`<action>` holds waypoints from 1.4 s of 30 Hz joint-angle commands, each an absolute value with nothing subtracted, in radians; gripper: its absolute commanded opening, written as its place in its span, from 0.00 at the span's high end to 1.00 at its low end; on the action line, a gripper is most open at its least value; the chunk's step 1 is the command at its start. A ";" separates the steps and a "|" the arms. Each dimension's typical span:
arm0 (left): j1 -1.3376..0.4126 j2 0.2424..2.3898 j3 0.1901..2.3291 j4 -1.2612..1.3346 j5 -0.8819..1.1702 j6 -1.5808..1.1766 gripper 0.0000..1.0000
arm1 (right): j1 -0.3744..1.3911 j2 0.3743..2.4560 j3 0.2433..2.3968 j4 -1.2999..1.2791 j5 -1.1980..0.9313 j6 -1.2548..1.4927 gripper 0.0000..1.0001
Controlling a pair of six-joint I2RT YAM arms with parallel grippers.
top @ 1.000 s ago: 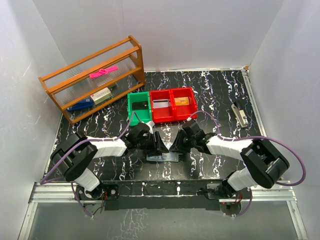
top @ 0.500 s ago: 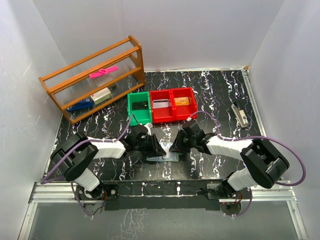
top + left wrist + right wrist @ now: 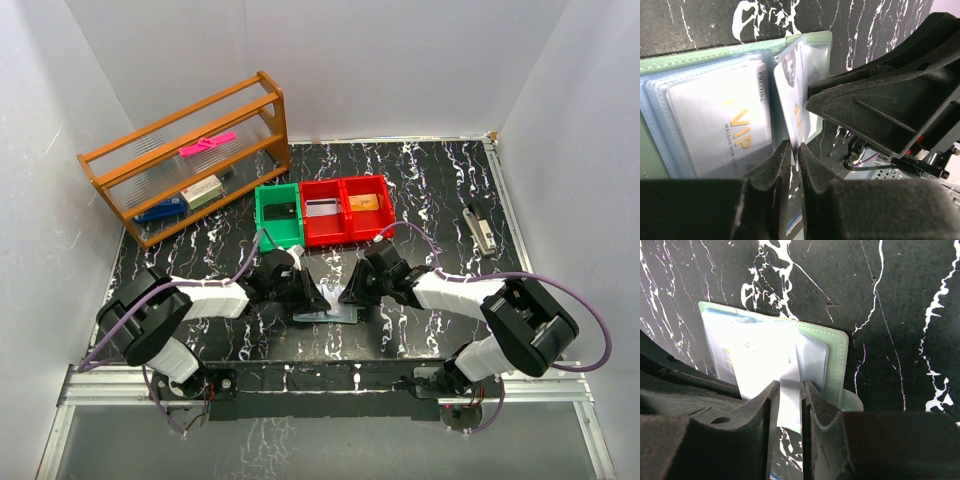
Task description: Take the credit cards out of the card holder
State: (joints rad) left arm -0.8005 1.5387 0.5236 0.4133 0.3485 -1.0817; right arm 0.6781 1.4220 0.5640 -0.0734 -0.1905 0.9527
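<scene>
The card holder (image 3: 330,315) lies open on the black marble table between my two grippers. Its green edging shows in the left wrist view (image 3: 810,37) and the right wrist view (image 3: 837,352). My left gripper (image 3: 318,299) (image 3: 794,152) is shut on the edge of a whitish credit card (image 3: 792,95) that stands partly out of its clear sleeve. A second card with gold VIP lettering (image 3: 725,120) sits in a sleeve. My right gripper (image 3: 348,297) (image 3: 789,390) rests at the holder's other side, jaws a narrow gap apart, with the whitish card (image 3: 765,360) showing between them.
A green bin (image 3: 278,212) and two red bins (image 3: 345,208) holding cards stand just behind the holder. A wooden rack (image 3: 190,160) is at the back left. A small stapler-like object (image 3: 480,228) lies at the right. White walls enclose the table.
My left gripper has stayed over the card holder and closed on the card. The right gripper has hardly moved.
</scene>
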 commanded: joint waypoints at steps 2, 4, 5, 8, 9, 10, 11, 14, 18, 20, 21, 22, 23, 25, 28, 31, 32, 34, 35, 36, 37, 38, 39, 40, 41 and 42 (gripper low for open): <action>-0.797 1.463 0.516 0.410 0.343 -1.082 0.92 | 0.674 1.457 0.524 -0.133 -0.147 0.932 0.77; -0.796 1.459 0.518 0.396 0.337 -1.077 0.92 | 0.674 1.457 0.532 -0.140 -0.144 0.925 0.77; -0.797 1.457 0.520 0.393 0.337 -1.076 0.93 | 0.674 1.457 0.536 -0.143 -0.142 0.923 0.77; -0.797 1.448 0.519 0.377 0.330 -1.072 0.96 | 0.672 1.454 0.542 -0.149 -0.139 0.919 0.77; -0.797 1.445 0.519 0.369 0.328 -1.071 0.96 | 0.672 1.453 0.541 -0.148 -0.140 0.920 0.77; -0.797 1.442 0.520 0.360 0.324 -1.068 0.97 | 0.673 1.452 0.540 -0.146 -0.141 0.920 0.77; -0.797 1.439 0.520 0.347 0.322 -1.067 0.97 | 0.673 1.451 0.539 -0.147 -0.142 0.919 0.77; -0.796 1.427 0.524 0.303 0.307 -1.061 0.96 | 0.672 1.448 0.537 -0.149 -0.138 0.918 0.77; -0.796 1.407 0.524 0.264 0.286 -1.054 0.94 | 0.670 1.450 0.541 -0.148 -0.138 0.915 0.77; -0.797 1.404 0.522 0.267 0.288 -1.054 0.92 | 0.670 1.450 0.544 -0.150 -0.141 0.913 0.77; -0.796 1.406 0.524 0.268 0.292 -1.053 0.92 | 0.671 1.448 0.545 -0.149 -0.141 0.911 0.77; -0.796 1.408 0.527 0.269 0.294 -1.052 0.91 | 0.671 1.445 0.547 -0.149 -0.141 0.910 0.77; -0.797 1.409 0.528 0.268 0.297 -1.051 0.91 | 0.671 1.442 0.549 -0.149 -0.140 0.908 0.77; -0.797 1.409 0.528 0.274 0.298 -1.054 0.90 | 0.670 1.438 0.553 -0.154 -0.135 0.905 0.77; -0.796 1.412 0.528 0.291 0.304 -1.052 0.89 | 0.670 1.438 0.558 -0.150 -0.142 0.898 0.76; -0.796 1.428 0.533 0.332 0.333 -1.053 0.90 | 0.670 1.448 0.560 -0.140 -0.157 0.895 0.75; -0.797 1.436 0.537 0.343 0.340 -1.052 0.91 | 0.670 1.452 0.560 -0.138 -0.160 0.893 0.75; -0.797 1.444 0.547 0.345 0.352 -1.045 0.95 | 0.670 1.457 0.560 -0.137 -0.163 0.894 0.75; -0.797 1.441 0.554 0.327 0.345 -1.037 0.98 | 0.670 1.457 0.559 -0.139 -0.160 0.893 0.75; -0.796 1.437 0.565 0.300 0.331 -1.030 1.00 | 0.670 1.456 0.558 -0.142 -0.158 0.893 0.75; -0.796 1.431 0.573 0.267 0.312 -1.022 1.00 | 0.672 1.455 0.558 -0.144 -0.153 0.894 0.75; -0.796 1.424 0.580 0.233 0.295 -1.013 1.00 | 0.671 1.452 0.559 -0.148 -0.149 0.895 0.75; -0.796 1.418 0.585 0.203 0.279 -1.006 1.00 | 0.672 1.449 0.559 -0.152 -0.143 0.897 0.75; -0.796 1.410 0.590 0.170 0.264 -0.997 1.00 | 0.671 1.445 0.560 -0.156 -0.137 0.897 0.75; -0.796 1.402 0.592 0.144 0.251 -0.990 1.00 | 0.672 1.440 0.561 -0.159 -0.131 0.896 0.75; -0.796 1.394 0.592 0.126 0.241 -0.986 1.00 | 0.671 1.434 0.563 -0.161 -0.127 0.896 0.75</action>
